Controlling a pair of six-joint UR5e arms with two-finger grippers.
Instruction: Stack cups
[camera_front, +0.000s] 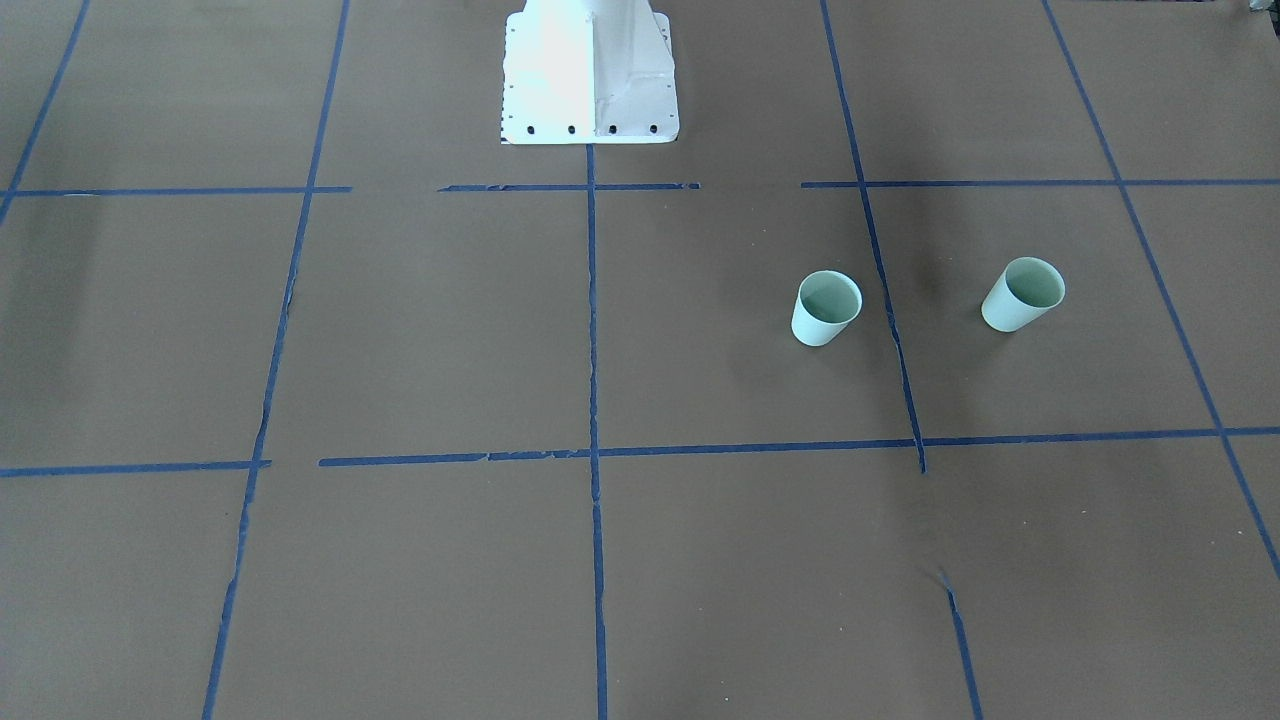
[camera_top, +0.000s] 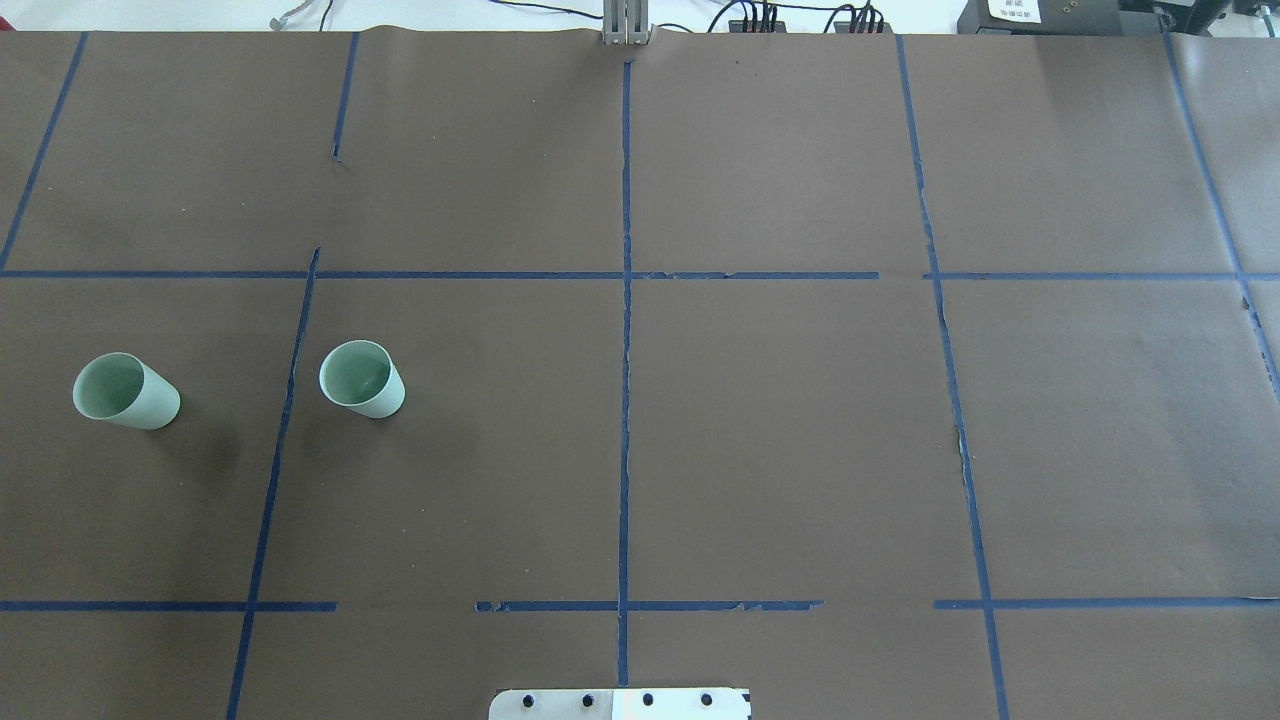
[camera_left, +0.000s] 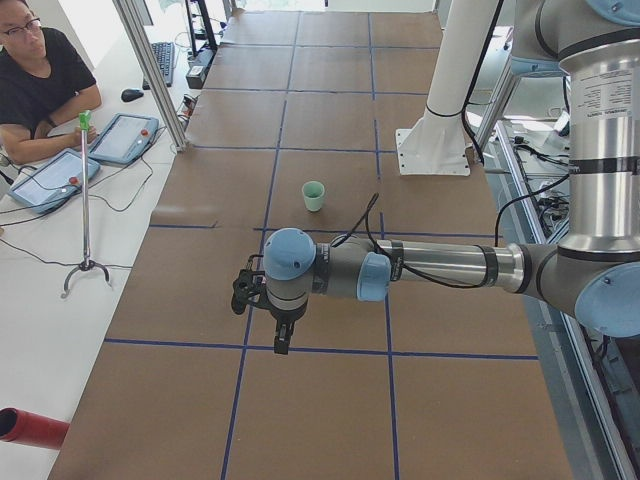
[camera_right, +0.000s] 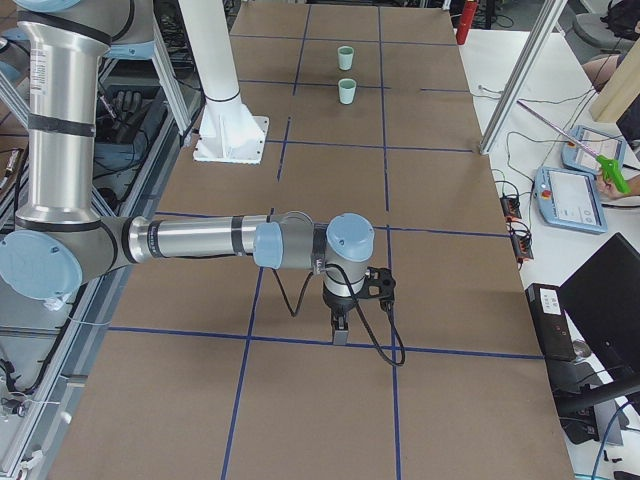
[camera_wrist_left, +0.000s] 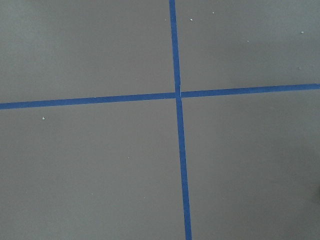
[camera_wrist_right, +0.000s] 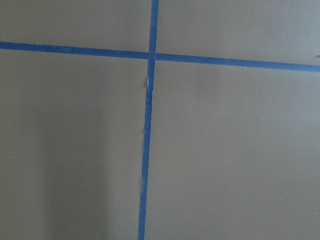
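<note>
Overhead exterior | 2 cups (camera_top: 364, 380), upright, apart | left, right jaws: cannot tell

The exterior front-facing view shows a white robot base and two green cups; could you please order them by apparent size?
1. White robot base: clearly largest, though cut off by the top edge.
2. Cup nearer the base and cup farther out: about alike, so I would not rank them.
</note>
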